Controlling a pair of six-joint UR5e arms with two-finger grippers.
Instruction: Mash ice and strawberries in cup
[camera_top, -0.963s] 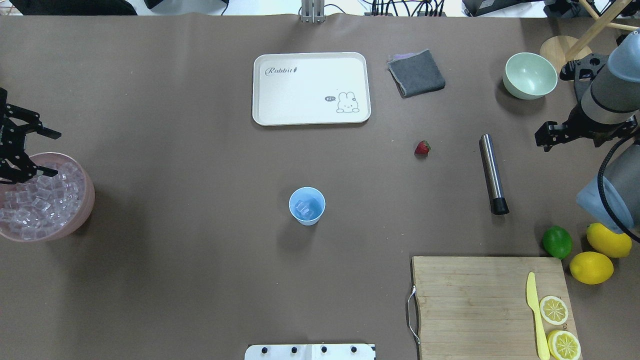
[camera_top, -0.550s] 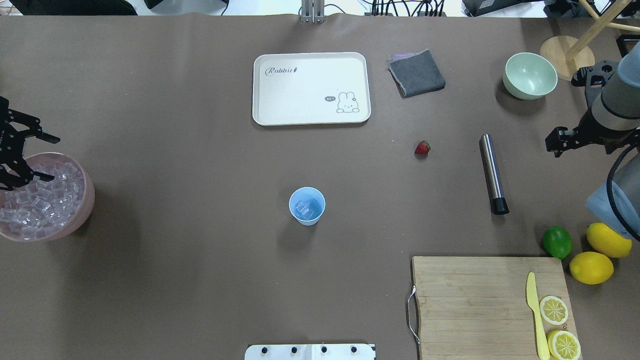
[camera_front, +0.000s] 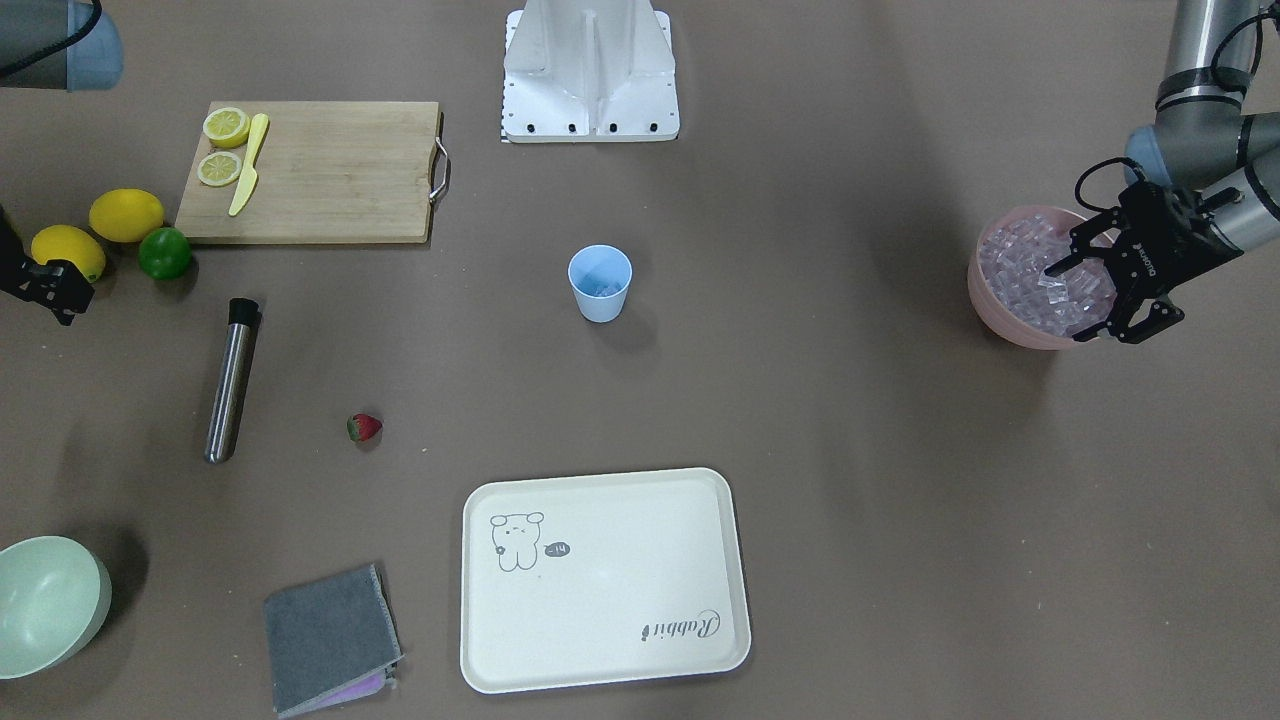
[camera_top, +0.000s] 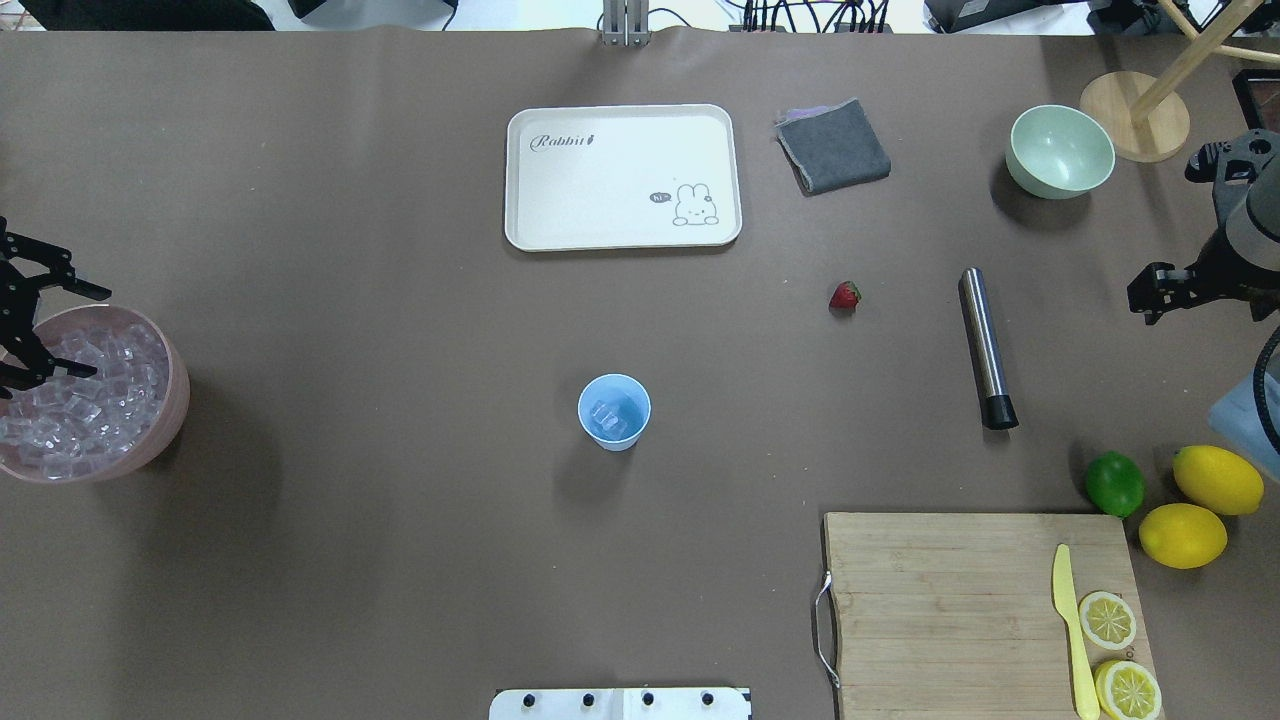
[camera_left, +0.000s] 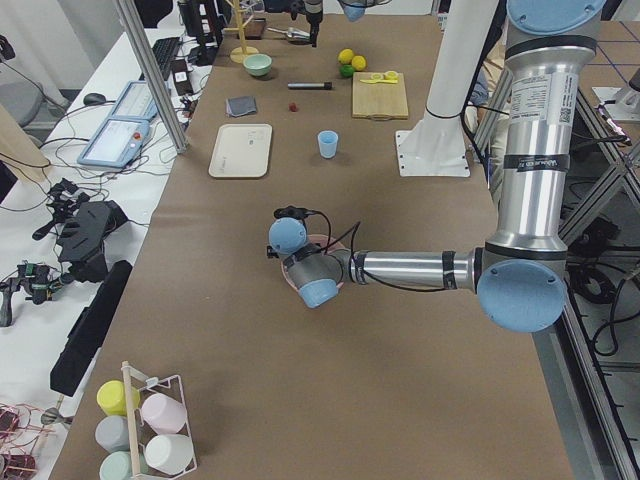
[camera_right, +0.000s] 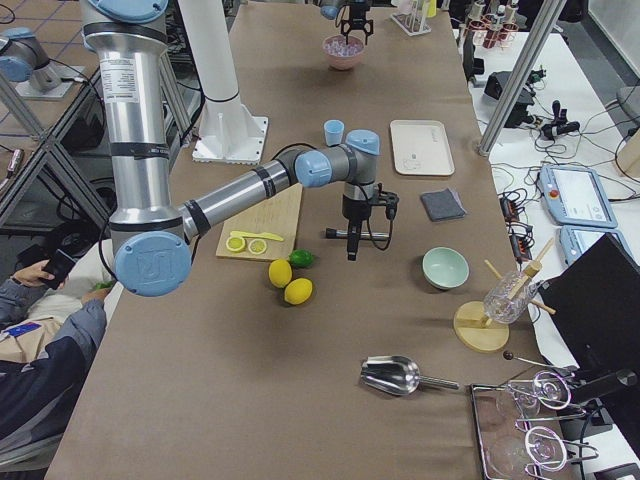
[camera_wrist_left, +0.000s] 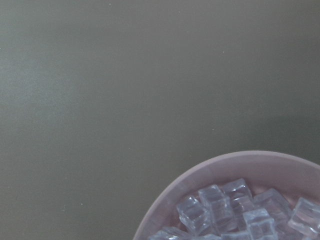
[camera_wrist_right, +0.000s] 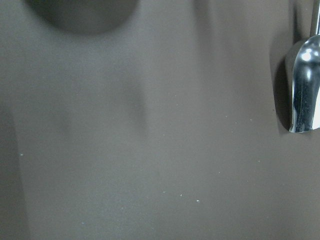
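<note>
Done: clear ice cubes (camera_top: 607, 415) in small light blue plastic cup (camera_top: 616, 442), centre of counter (camera_top: 400, 560) | Pending: small red strawberry (camera_top: 845, 295) loose on counter, well apart from cup; steel muddler (camera_top: 986, 345) lying unused; mashing not begun | left tool (camera_front: 1075, 302) spread open above pink ice bowl (camera_front: 976, 290) | right tool (camera_top: 1150, 292): open

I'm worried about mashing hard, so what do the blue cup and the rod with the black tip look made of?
The cup looks like thin plastic: evenly light blue, matte, no glaze shine. The rod looks like brushed steel, with a long highlight down its side; its black tip is dull, probably rubber or plastic.
</note>
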